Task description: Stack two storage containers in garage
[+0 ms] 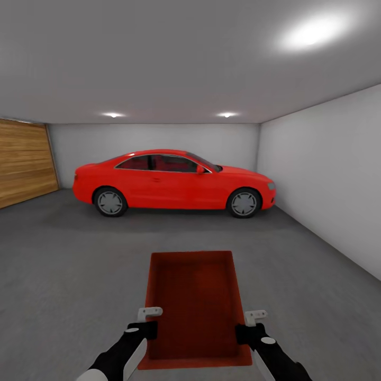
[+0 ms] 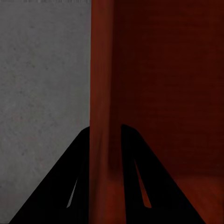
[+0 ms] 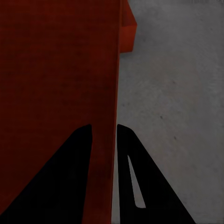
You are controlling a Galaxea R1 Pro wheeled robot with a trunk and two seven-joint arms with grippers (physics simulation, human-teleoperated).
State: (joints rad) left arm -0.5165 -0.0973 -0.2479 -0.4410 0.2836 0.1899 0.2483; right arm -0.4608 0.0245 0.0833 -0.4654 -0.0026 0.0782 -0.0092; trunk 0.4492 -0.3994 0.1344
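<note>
Orange-red container [image 1: 198,301] pinched by L gripper [image 1: 150,323] & R gripper [image 1: 247,327] (side walls).

You see one orange-red rectangular open-topped plastic storage container [image 1: 197,304], one glossy red two-door car [image 1: 174,182] with two grey-spoked wheels [image 1: 110,202] showing, one wooden plank door [image 1: 24,161], three glowing ceiling spotlights [image 1: 312,32], and two black robot hands [image 1: 147,329].

- You had open grey floor [image 1: 69,275] ahead and on both sides.
- Red car [image 1: 174,182] blocked the far end.
- White wall [image 1: 328,174] closed your right.
</note>
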